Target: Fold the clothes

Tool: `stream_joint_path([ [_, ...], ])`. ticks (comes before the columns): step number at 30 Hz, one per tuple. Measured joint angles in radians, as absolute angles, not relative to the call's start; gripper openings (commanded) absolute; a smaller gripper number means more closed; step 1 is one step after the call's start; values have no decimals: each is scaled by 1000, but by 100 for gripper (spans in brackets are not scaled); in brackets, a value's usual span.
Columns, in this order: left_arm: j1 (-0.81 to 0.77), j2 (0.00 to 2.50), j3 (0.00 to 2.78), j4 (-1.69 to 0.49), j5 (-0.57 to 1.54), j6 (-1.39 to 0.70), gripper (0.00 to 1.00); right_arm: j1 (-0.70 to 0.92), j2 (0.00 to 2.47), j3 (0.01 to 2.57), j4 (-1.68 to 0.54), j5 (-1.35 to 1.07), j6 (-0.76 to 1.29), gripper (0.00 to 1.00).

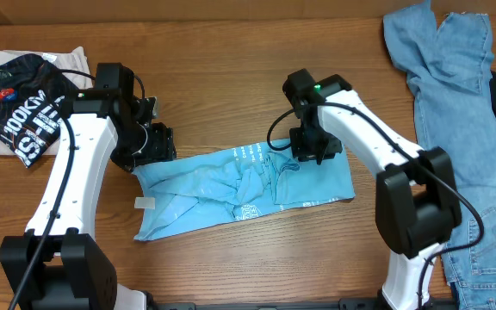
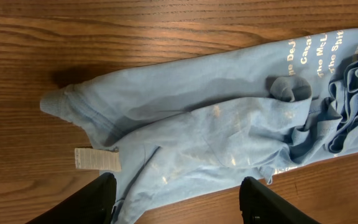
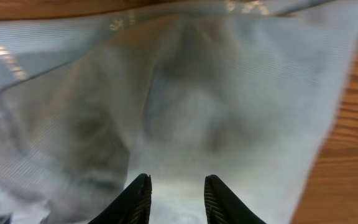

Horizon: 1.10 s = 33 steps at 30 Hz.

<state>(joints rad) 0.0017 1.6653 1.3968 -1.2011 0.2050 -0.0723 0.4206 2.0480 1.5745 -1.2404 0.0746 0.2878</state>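
Mid-table, the light blue T-shirt point(image 1: 231, 185) lies crumpled, long side running left-right. Left gripper point(image 2: 180, 202) hovers over its left end, fingers point(image 2: 92, 202) wide, nothing between them, white tag point(image 2: 97, 159) just beside. Right gripper point(image 3: 176, 199) sits low on the far edge toward the right, fingers narrow, fabric right at the tips; cannot tell if pinched

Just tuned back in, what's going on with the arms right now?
Both arms are working on a light sky-blue cotton T-shirt, which lies rumpled and partly folded between them. The left gripper hovers at the shirt's left end, jaws wide apart and empty. The right gripper is down on the fabric near its upper right. Its jaws are narrow, but it is unclear whether they pinch cloth. Blue denim jeans and a black shirt with white lettering lie off to the sides.
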Motion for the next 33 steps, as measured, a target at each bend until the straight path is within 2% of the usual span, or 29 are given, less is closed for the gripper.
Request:
stream_joint_path([
  [6, 2, 1665, 1397, -1201, 205, -72, 67, 421, 2100, 1574, -1209, 40, 282, 32],
  [17, 2, 1665, 1397, -1203, 205, -72, 67, 421, 2102, 1572, -1032, -207, 150, 32],
  [26, 2, 1665, 1397, -1205, 205, -72, 70, 419, 2098, 1658, -1169, -164, 134, 32],
  [31, 2, 1665, 1397, -1214, 203, -72, 75, 419, 2024, 1763, -1227, -101, 134, 34],
  [33, 3, 1665, 1397, -1232, 187, -81, 80, 418, 1974, 1789, -1254, -73, 134, 35],
])
